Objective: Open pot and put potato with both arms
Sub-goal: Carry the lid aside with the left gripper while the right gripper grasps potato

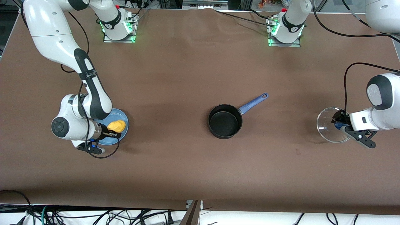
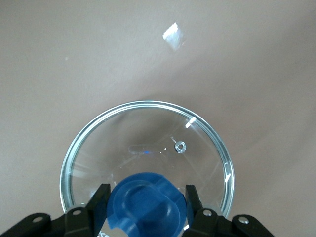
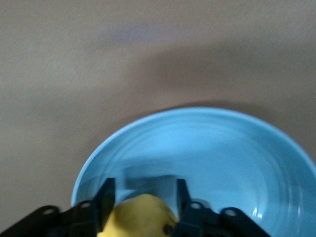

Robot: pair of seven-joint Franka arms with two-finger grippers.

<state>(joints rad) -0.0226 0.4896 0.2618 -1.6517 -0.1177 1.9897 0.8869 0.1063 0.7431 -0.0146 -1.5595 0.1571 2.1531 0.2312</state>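
Observation:
The black pot [image 1: 225, 122] stands open and empty mid-table, its blue handle [image 1: 253, 103] pointing toward the left arm's base. My left gripper [image 1: 338, 123] is shut on the blue knob [image 2: 145, 205] of the clear glass lid [image 1: 326, 125], well above the left arm's end of the table; the lid [image 2: 148, 133] fills the left wrist view. My right gripper [image 1: 116, 131] is open around the yellow-orange potato [image 1: 116, 125], just over the light-blue plate [image 1: 123, 117]. In the right wrist view the potato [image 3: 140, 217] sits between my fingers [image 3: 107, 195].
The light-blue plate [image 3: 222, 153] lies at the right arm's end of the table, under the potato. Bare brown tabletop [image 1: 175, 93] separates the plate, the pot and the lid. Both arm bases [image 1: 118, 28] stand along the table edge farthest from the front camera.

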